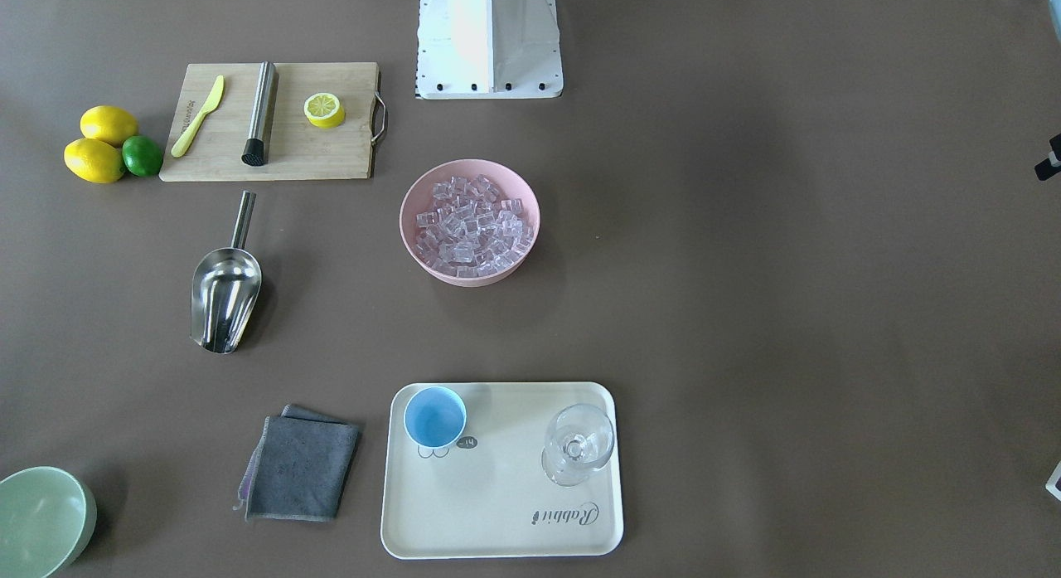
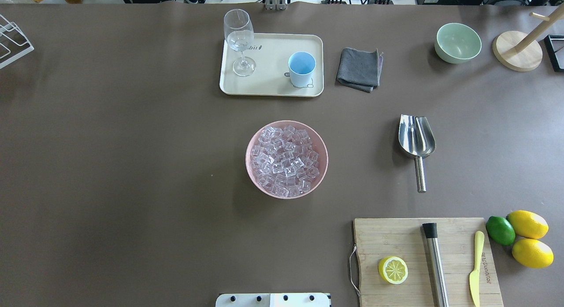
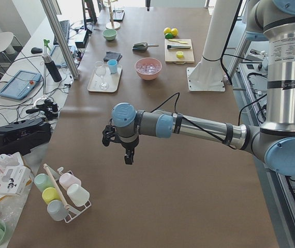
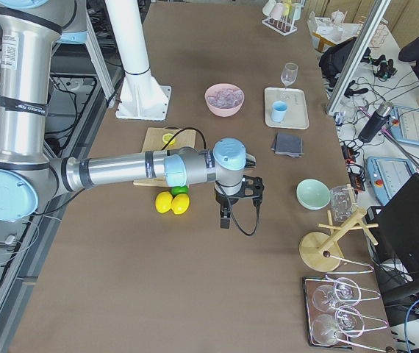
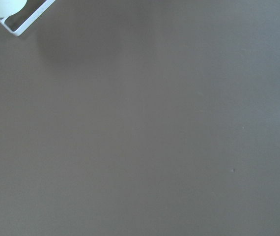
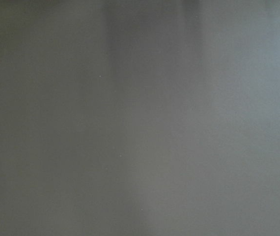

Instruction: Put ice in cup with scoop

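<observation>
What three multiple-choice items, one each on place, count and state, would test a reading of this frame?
1. Where does the cup stand?
A. On the cutting board
B. In the pink bowl
C. On the tray, apart from the stemmed glass

2. How many whole lemons lie by the lime?
A. Two
B. One
C. Four

3. What state is the scoop in?
A. Heaped with ice
B. Empty, lying on the table
C. Held in a gripper

Answers:
1 C: the overhead view shows the cup on the cream tray, with a gap to the glass.
2 A: two yellow lemons sit beside the lime.
3 B: its trough shows bare steel and it rests on the table.
</observation>
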